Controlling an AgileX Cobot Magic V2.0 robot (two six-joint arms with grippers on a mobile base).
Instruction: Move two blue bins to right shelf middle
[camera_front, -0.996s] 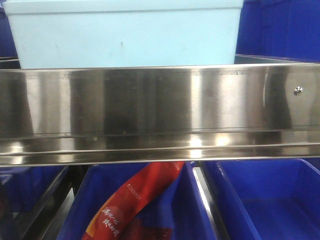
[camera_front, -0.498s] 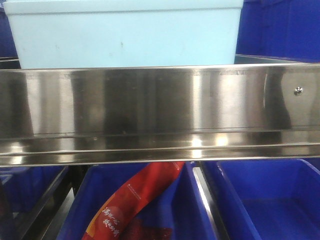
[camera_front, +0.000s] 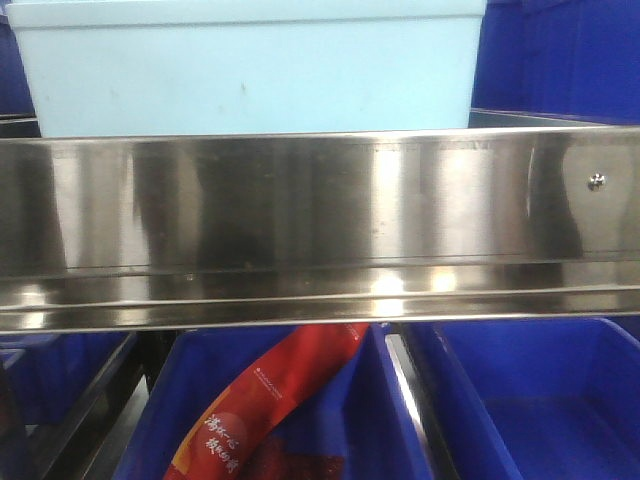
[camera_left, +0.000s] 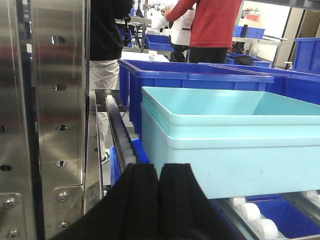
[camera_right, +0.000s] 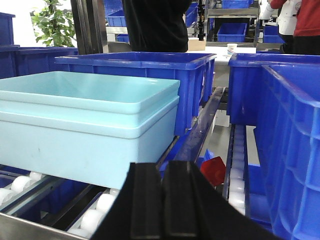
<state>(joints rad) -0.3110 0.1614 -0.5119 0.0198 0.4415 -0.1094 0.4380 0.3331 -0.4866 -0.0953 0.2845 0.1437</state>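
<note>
The two blue bins sit nested, one inside the other, on white rollers of the right shelf middle. In the front view the pale bin wall rises just behind the shiny steel front rail, whose small screw is near its right end. My left gripper is shut and empty, just in front of the bins' near left corner. My right gripper is also shut and empty, in front of the nested bins' near right corner.
Dark blue bins stand behind the pale ones, and another is close on the right. A perforated steel upright is at the left. Below the rail are dark blue bins and a red packet. People stand beyond.
Only the reflections on the steel rail have shifted a little. The pale bin behind it has not moved.
</note>
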